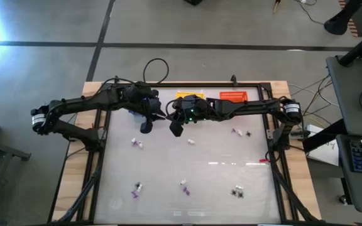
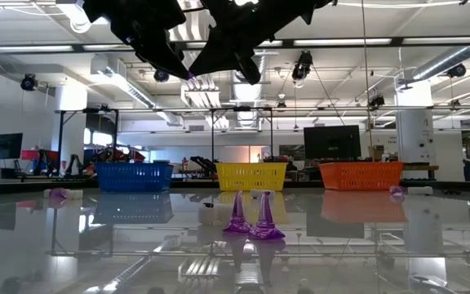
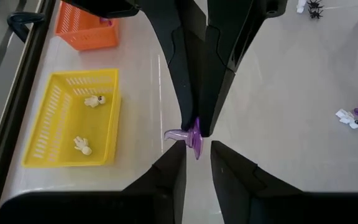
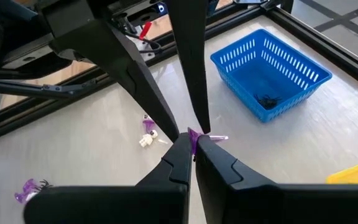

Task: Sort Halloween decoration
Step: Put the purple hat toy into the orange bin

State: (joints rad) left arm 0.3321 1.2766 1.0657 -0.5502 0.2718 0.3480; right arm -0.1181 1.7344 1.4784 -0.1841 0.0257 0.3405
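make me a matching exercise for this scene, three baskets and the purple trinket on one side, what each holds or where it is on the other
Things:
1. blue mesh basket
2. yellow mesh basket
3. orange-red mesh basket
4. small purple plastic trinket

Matches:
A. two small white figures inside
B. pinched in the right gripper, above the table
C. a small black trinket inside
D. contents cannot be made out

Pairs: 1-C, 2-A, 3-D, 4-B

Bright, even overhead light. Ceiling strip lights (image 2: 357, 41) mirror in the glossy table (image 1: 219, 176). A white flare burns the high view's upper left corner.
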